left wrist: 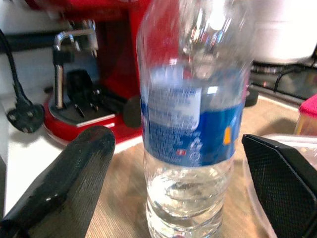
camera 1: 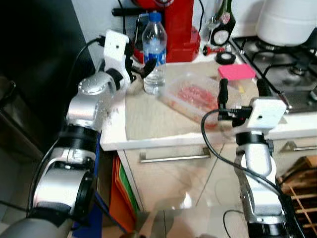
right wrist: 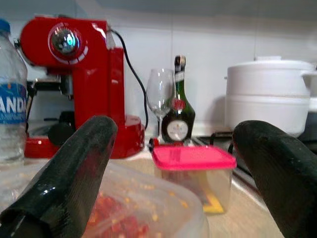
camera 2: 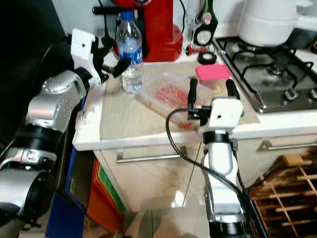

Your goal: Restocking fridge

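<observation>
A clear water bottle (camera 1: 155,53) with a blue label and blue cap stands upright on the counter in front of the red coffee machine. My left gripper (camera 1: 139,65) is open just to its left, and the bottle (left wrist: 190,119) sits between the fingers without touching them. A clear plastic tub of red food (camera 1: 194,97) lies on the counter right of the bottle. My right gripper (camera 1: 240,91) is open at the tub's near end, fingers pointing forward and slightly up. Behind the tub sits a small container with a pink lid (right wrist: 194,168).
A red coffee machine (camera 1: 174,25), a wine glass (right wrist: 159,99) and a dark bottle (right wrist: 178,106) stand at the back. A gas hob (camera 1: 282,67) with a white pot (camera 1: 288,20) lies to the right. Drawers (camera 1: 171,163) are below the counter; a black appliance (camera 1: 34,59) stands left.
</observation>
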`<state>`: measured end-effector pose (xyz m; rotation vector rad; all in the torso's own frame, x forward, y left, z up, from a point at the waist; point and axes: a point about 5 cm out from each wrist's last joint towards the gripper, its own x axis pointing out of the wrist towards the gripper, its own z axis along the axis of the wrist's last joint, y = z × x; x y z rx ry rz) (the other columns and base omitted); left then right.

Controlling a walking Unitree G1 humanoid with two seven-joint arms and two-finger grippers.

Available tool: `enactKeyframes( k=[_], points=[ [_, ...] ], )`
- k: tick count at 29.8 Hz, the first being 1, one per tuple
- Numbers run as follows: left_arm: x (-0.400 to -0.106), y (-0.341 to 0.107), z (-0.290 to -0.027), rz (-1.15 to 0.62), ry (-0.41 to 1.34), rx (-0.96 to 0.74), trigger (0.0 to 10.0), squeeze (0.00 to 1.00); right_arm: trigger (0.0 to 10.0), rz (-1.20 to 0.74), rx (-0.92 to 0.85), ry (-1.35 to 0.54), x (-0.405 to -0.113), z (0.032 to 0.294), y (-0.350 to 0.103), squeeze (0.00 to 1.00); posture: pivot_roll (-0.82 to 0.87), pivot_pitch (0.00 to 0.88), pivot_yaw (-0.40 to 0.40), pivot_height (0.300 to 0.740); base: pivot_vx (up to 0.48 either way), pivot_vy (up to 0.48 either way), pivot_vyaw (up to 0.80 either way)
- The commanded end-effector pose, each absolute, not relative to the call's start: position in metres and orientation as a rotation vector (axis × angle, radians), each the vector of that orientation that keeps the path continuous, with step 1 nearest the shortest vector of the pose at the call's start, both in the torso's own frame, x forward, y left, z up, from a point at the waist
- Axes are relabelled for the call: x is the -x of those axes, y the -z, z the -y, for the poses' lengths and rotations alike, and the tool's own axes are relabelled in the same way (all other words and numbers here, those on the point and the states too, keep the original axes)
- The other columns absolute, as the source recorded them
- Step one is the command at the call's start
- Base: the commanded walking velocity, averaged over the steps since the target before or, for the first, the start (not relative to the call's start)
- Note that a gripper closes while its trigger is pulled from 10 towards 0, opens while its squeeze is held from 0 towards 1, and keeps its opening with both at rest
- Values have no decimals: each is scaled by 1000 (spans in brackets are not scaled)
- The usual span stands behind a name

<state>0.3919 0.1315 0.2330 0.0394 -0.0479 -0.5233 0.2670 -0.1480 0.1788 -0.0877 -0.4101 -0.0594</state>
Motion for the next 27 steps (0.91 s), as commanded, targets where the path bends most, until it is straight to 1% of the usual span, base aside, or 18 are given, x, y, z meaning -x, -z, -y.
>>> enactKeyframes(
  k=[1, 5, 12, 18, 21, 27],
  points=[
    [-394, -242, -130, 74, 531, -64, 10000, 0, 10000, 417, 90, 53, -265, 146, -183, 0, -106, 64, 110, 740, 0, 0, 0],
    [-397, -243, -129, 80, 525, -47, 10000, 0, 10000, 399, 96, 64, -258, 148, -179, 0, -122, 66, 107, 740, 0, 0, 0],
    [-403, -241, -126, 85, 537, -19, 10000, 0, 10000, 394, 106, 62, -258, 151, -178, 0, -129, 56, 98, 740, 0, 0, 0],
    [-404, -233, -117, 67, 559, 5, 10000, 0, 10000, 390, 110, 58, -259, 152, -179, 0, -127, 50, 96, 740, 0, 0, 0],
    [-406, -226, -110, 23, 565, 46, 10000, 0, 10000, 388, 109, 51, -260, 150, -179, 0, -125, 49, 93, 740, 0, 0, 0],
    [-407, -219, -103, 2, 574, 56, 10000, 0, 10000, 386, 106, 47, -261, 148, -178, 0, -127, 43, 94, 740, 0, 0, 0]
  ],
)
